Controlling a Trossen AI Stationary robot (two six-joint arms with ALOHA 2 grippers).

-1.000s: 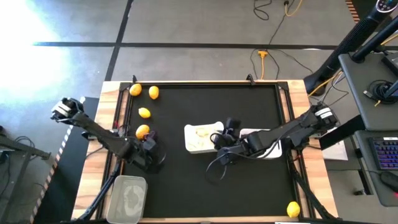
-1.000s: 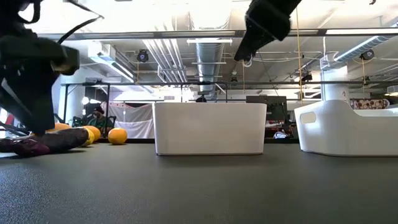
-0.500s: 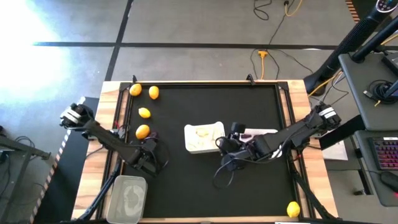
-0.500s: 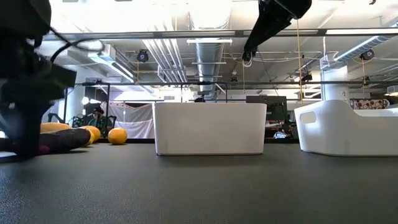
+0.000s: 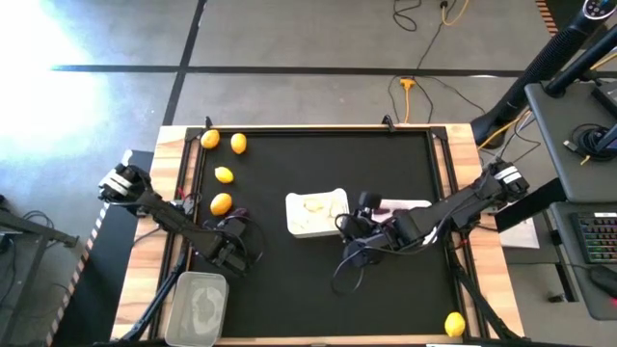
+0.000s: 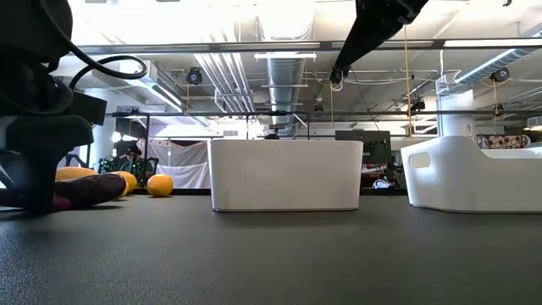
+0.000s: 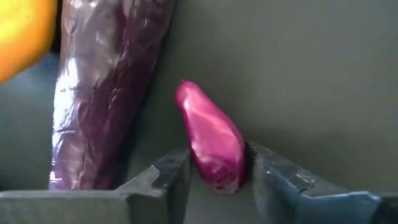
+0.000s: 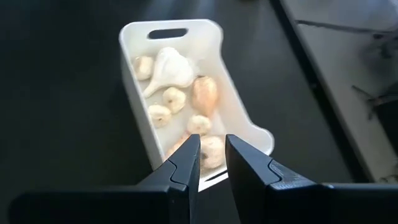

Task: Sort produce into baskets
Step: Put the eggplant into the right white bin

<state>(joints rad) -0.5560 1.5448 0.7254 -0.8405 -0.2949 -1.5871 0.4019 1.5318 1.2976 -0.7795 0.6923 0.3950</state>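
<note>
A small magenta-purple vegetable (image 7: 210, 140) lies on the black mat beside a long dark purple one (image 7: 106, 93), with an orange (image 7: 18, 31) just past them. My left gripper (image 7: 217, 180) (image 5: 231, 253) is down at the mat near the left edge, shut on the small piece. My right gripper (image 8: 211, 146) (image 5: 344, 227) hangs in the air right of the white tray (image 5: 292, 204) of garlic bulbs (image 8: 168, 68). Its fingers stand a narrow gap apart, and I see nothing between them. Oranges and a lemon lie at the far left. My left gripper pinches the small purple vegetable at its blunt near end (image 7: 221, 177), one finger (image 7: 171, 177) on each side. The fingers come steeply from above and lie across the piece. The piece still lies on the mat, its pointed end toward the long purple vegetable.
A second white tray (image 5: 407, 204) lies partly under my right arm. A clear tub (image 5: 200, 306) stands at the near left corner. Two more oranges and a lemon sit near the far left corner and another lemon at the near right. The mat's near part is mostly bare.
My left gripper has come down to the mat and tipped more steeply downward, ending over the small purple vegetable. My right gripper has drifted a little toward the table's right edge, away from the garlic tray.
</note>
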